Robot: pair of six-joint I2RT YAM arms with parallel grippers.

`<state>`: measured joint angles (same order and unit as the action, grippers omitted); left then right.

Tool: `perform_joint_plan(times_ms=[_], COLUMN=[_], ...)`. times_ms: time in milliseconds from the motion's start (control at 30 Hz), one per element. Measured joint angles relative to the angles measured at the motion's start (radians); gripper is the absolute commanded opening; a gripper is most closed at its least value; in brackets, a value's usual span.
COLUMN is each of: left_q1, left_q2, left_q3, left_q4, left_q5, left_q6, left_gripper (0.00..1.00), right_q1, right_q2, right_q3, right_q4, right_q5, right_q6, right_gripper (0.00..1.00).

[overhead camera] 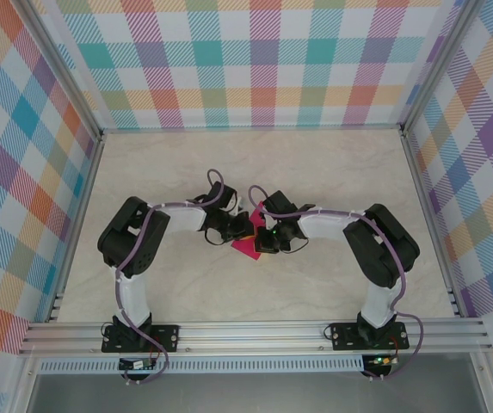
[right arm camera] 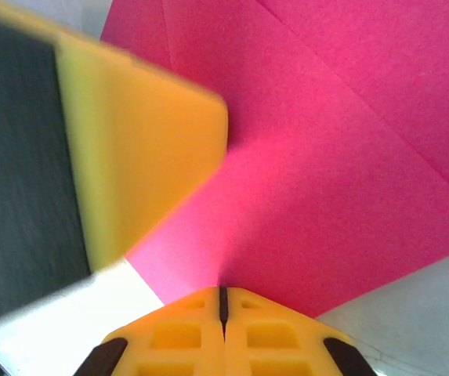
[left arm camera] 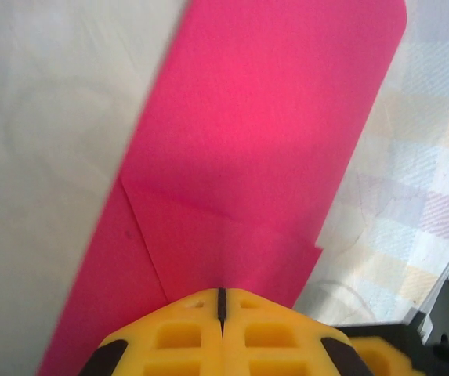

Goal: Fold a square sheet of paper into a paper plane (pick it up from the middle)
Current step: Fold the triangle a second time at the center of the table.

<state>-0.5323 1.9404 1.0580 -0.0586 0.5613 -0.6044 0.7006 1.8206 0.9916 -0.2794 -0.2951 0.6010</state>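
Note:
The square sheet of paper (overhead camera: 246,247) is magenta-pink and folded into layers with creases, and it lies flat under the two grippers at mid-table. My left gripper (overhead camera: 241,231) is shut on it. In the left wrist view the yellow fingertips of the left gripper (left arm camera: 221,291) meet over the paper (left arm camera: 263,117), which runs away as a long band with a diagonal flap. My right gripper (overhead camera: 266,238) is shut on the sheet too. In the right wrist view the right gripper (right arm camera: 222,290) presses on the paper (right arm camera: 326,172), with a left finger (right arm camera: 138,149) close by at the upper left.
The pale marble-look table (overhead camera: 332,172) is boxed in by plaid walls (overhead camera: 263,60) at the back and on both sides. An aluminium rail (overhead camera: 255,331) carries both arm bases along the near edge. Both arms bend inward, elbows out towards the side walls.

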Motion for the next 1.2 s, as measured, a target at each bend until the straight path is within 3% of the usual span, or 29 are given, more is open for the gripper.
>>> perform_joint_plan(times_ms=[200,400,467,600,733,967,1200], left_q1=[0.073,0.115,0.115,0.127,0.133,0.128,0.092], left_q2=[0.031,0.031,0.022,-0.045,-0.167,-0.253,-0.252], left_q3=[0.067,0.082,0.084,0.08,0.034,-0.099,-0.135], left_q4=[-0.023,-0.045,-0.052,-0.086,-0.092,-0.03,0.013], left_q5=[-0.062,-0.092,-0.108,-0.154,-0.172,-0.122,-0.071], left_q6=[0.042,0.069,0.078,0.075,0.055,-0.021,-0.085], left_gripper=[0.03,0.16,0.25,0.4,0.51,0.56,0.56], right_q1=[0.0,0.0,0.001,0.0,-0.019,-0.115,-0.137], right_q2=[0.0,0.0,0.0,-0.009,-0.066,-0.098,-0.052], right_q3=[0.0,0.012,0.03,0.094,0.116,0.079,0.075], right_q4=[0.0,-0.009,-0.045,-0.086,-0.084,-0.074,-0.061], right_q5=[0.0,-0.001,0.001,0.016,0.041,0.048,-0.026], right_q6=[-0.01,-0.01,-0.004,0.031,0.052,0.053,0.014], right_gripper=[0.07,0.13,0.17,0.35,0.44,0.49,0.46])
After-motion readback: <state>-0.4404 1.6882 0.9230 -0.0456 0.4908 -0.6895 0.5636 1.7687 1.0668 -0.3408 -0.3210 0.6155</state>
